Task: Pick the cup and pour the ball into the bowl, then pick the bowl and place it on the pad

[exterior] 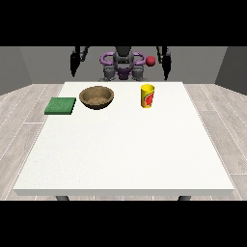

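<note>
**Pre-grasp: cup standing untouched**

Noting layout relative to the bowl (97, 97): the yellow cup (147, 96) is standing upright on the counter (125, 144), near the bowl toward the view's right; the green pad (61, 105) is lying beside the bowl, opposite. A red ball (151, 61) is showing above the cup, not inside it. Judging the cup light, stiff, tippable; I am planning a mid-wall hold. Both hands, view's right (167, 65) and view's left (75, 61), are hanging behind the counter, holding nothing; cannot tell how the fingers lie.

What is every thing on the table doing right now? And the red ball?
Cup: upright on the table, untouched.
Bowl: upright, nothing in it, beside the pad.
Pad: flat at the table's edge, nothing on it.
Ball: above the cup, not inside it.
</note>
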